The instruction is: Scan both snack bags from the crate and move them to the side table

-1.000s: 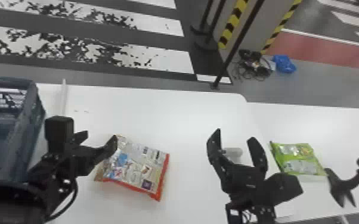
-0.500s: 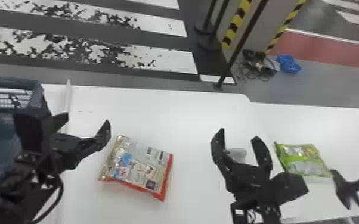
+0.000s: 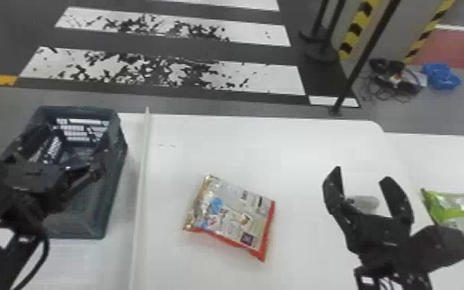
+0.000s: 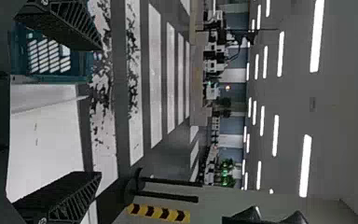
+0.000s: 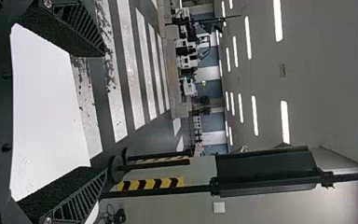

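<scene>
Left gripper [image 3: 71,144] – jaws spread wide, empty, over the crate [image 3: 108,208], left of the red-edged snack bag [image 3: 233,220]. Right gripper [image 3: 362,174], right of that bag: jaws well apart too, nothing gripped; grey rounded item [image 3: 367,203] shows behind them. Red-edged bag lies flat on the white bench [image 3: 281,146]. Green snack bag [image 3: 462,206] – well right of the red-edged one, on the side bench [image 3: 439,158]. White strip [image 3: 142,193] runs between red-edged bag and crate.
</scene>
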`<act>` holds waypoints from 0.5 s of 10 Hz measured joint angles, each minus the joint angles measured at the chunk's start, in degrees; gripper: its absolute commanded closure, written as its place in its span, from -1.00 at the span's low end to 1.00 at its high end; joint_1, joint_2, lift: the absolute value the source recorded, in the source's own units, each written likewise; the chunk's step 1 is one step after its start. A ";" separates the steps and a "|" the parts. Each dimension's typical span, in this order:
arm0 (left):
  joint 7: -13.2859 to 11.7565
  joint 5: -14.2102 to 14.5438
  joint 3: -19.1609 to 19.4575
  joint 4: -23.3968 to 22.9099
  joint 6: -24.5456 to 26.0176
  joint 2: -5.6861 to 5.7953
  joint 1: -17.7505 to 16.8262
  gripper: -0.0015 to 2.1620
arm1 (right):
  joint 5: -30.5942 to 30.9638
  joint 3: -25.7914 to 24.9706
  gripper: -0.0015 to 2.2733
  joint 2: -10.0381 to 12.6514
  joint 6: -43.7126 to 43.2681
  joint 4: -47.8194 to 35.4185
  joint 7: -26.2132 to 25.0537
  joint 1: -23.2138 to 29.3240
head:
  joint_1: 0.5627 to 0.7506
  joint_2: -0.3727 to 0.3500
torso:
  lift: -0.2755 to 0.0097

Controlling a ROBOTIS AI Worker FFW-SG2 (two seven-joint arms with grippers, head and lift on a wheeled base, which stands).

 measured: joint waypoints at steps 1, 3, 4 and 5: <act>-1.01 1.53 3.08 -0.76 -3.48 0.18 2.59 -0.97 | -0.03 0.29 -0.94 -0.07 1.36 0.00 0.36 -0.38 | 0.41 -0.04 | 0.73; -1.52 3.35 7.24 -1.69 -7.90 0.21 6.78 -0.97 | -1.05 0.55 -0.93 -0.34 10.18 -0.74 7.21 -1.25 | 0.41 0.22 | 0.73; -2.14 4.44 8.63 -1.67 -8.90 0.18 8.08 -0.97 | -1.29 0.78 -0.83 -0.42 14.04 -1.31 9.01 -1.72 | 0.41 0.32 | 0.73; -2.82 5.56 9.87 -1.38 -9.86 0.01 9.15 -0.97 | -1.30 1.05 -0.51 -0.56 17.68 -1.54 10.37 -2.17 | 0.41 0.41 | 0.73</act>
